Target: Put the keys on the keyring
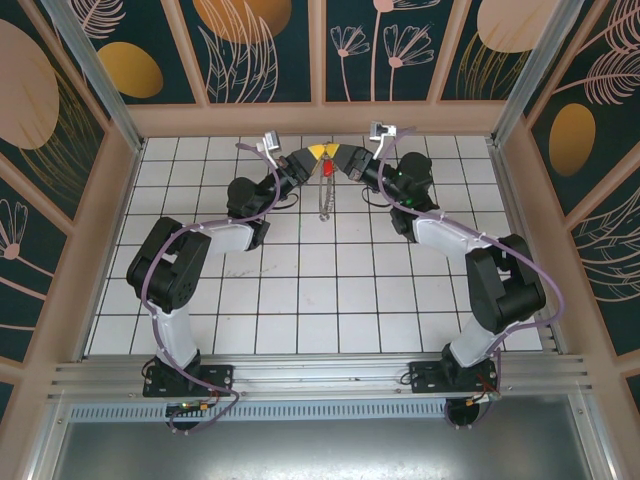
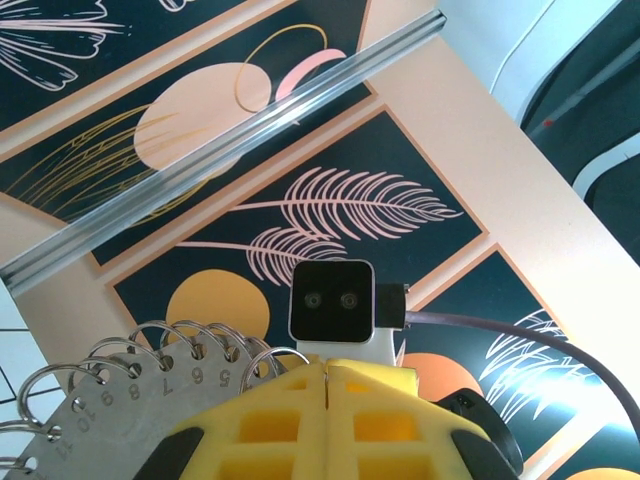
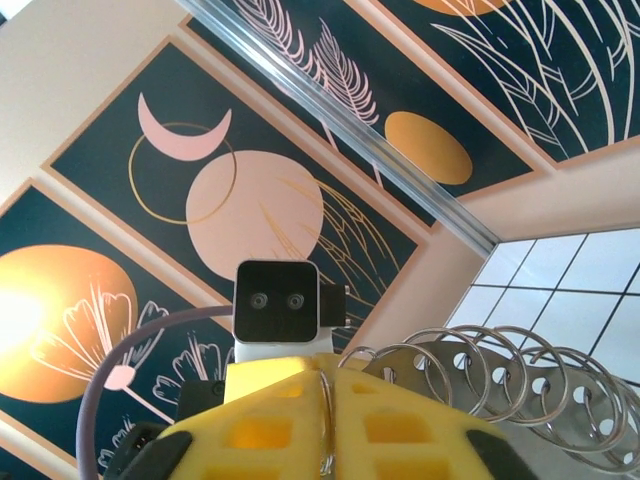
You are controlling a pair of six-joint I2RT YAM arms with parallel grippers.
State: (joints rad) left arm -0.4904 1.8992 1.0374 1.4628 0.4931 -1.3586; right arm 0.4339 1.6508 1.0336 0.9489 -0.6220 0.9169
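Observation:
High above the far middle of the table my two grippers meet tip to tip. The left gripper (image 1: 313, 153) (image 2: 328, 372) has its yellow fingers pressed together. Beside them is the keyring (image 2: 110, 410), a grey numbered metal plate fringed with several wire rings, one of which runs in at the finger seam. The right gripper (image 1: 337, 156) (image 3: 323, 385) is shut on a thin wire ring, with the keyring's plate (image 3: 520, 380) to its right. The keyring (image 1: 325, 198) hangs edge-on below both grippers. The red-headed key (image 1: 327, 170) sits at its top, just under the fingertips.
White tiled table (image 1: 300, 290) lies below, walled by tan frames and dark painted panels (image 1: 260, 50). Each wrist sees the other arm's camera block (image 2: 332, 300) (image 3: 276, 300) straight ahead. Both arms reach in from the near rail (image 1: 320, 375).

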